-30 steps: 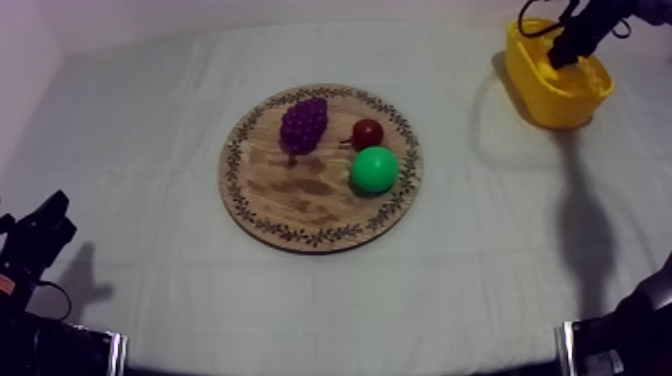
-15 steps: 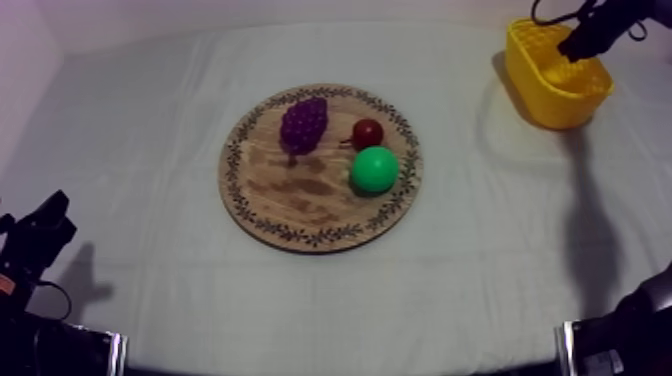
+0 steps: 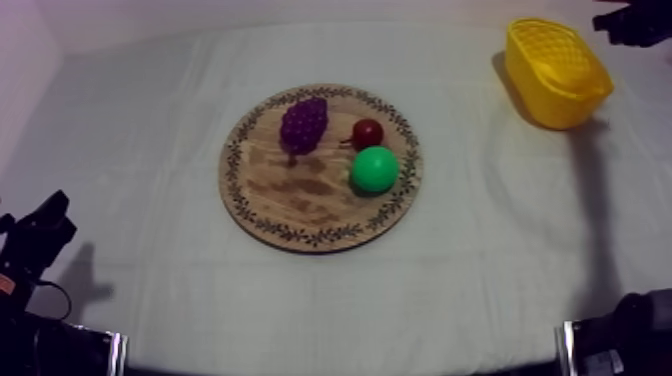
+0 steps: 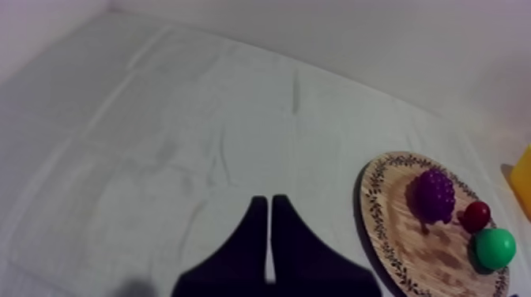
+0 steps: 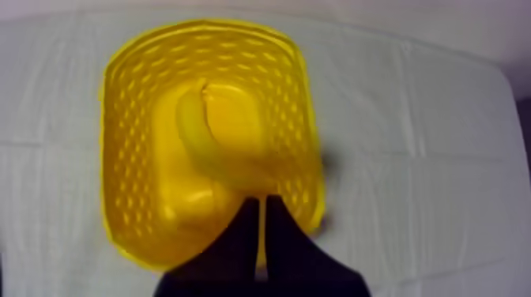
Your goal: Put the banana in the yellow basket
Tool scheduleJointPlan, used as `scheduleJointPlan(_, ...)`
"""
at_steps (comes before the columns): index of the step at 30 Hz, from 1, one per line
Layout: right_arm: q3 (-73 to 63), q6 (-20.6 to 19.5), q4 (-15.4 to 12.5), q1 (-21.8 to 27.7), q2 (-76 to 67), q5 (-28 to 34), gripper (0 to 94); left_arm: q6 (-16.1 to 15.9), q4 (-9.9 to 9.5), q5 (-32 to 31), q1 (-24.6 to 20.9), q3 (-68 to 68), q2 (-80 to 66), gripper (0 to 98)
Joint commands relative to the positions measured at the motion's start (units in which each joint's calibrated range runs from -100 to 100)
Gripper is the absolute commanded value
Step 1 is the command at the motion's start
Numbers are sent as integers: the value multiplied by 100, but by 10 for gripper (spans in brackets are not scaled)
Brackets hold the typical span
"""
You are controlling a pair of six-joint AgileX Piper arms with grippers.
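Since the banana (image 5: 209,142) lies in the basket (image 5: 126,142), I judge placing done; right gripper (image 5: 261,204) and left gripper (image 4: 269,202) sit closed, empty; next, retract right.

Purple grapes (image 3: 304,124), small red fruit (image 3: 367,132) and round green fruit (image 3: 375,169), close together.

- left gripper (image 4: 265,201) was all black, two fingers (image 4: 249,237) tapering to a narrow wedge
- right gripper (image 5: 258,204) looked the same, black and pointy
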Motion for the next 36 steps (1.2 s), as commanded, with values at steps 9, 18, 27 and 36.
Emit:
scheduleJointPlan(9,3605,-660,116,-299,-3364,-1137,7,-1,-1,1,0,3,-3,1)
scheduleJointPlan(18,5474,-258,-389,-357,-5719,-738,7,-1,-1,1,0,3,-3,1)
scheduleJointPlan(27,6837,-86,-574,-387,-7936,-122,7,-1,-1,1,0,3,-3,1)
scheduleJointPlan(36,7515,-145,-535,-343,-9238,383,7,0,-1,1,0,3,-3,1)
